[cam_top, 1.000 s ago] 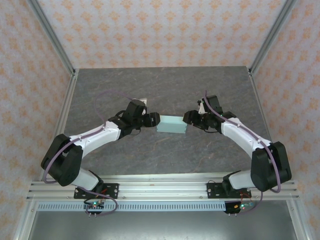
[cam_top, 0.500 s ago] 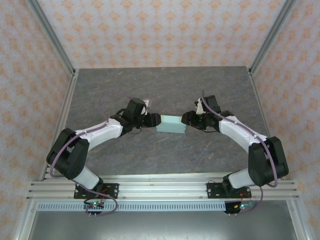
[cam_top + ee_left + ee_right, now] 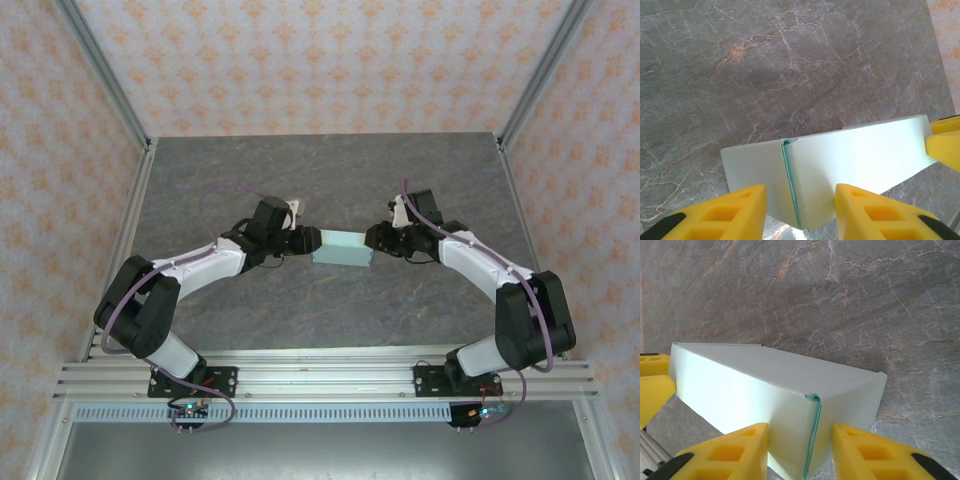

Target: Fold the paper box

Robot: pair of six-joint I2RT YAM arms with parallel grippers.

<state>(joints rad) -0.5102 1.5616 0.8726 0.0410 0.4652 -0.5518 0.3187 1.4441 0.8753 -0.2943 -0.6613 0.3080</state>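
The paper box (image 3: 343, 248) is a pale mint-teal rectangular box lying in the middle of the grey table. My left gripper (image 3: 311, 240) is at its left end and my right gripper (image 3: 373, 238) is at its right end. In the left wrist view the yellow fingers (image 3: 725, 212) straddle the box's (image 3: 855, 155) near corner seam and touch both faces. In the right wrist view the fingers (image 3: 875, 452) press either side of the box's (image 3: 765, 385) end corner in the same way. The other gripper's yellow fingertip (image 3: 945, 145) shows at the box's far end.
The marble-patterned table (image 3: 330, 170) stretches behind the box to the patterned back wall. Aluminium posts (image 3: 105, 75) rise at the left and right edges. A metal rail (image 3: 320, 370) with both arm bases runs along the near edge.
Both pairs of jaws have narrowed onto the box's ends. The left arm's elbow has swung slightly. The box has stayed where it was.
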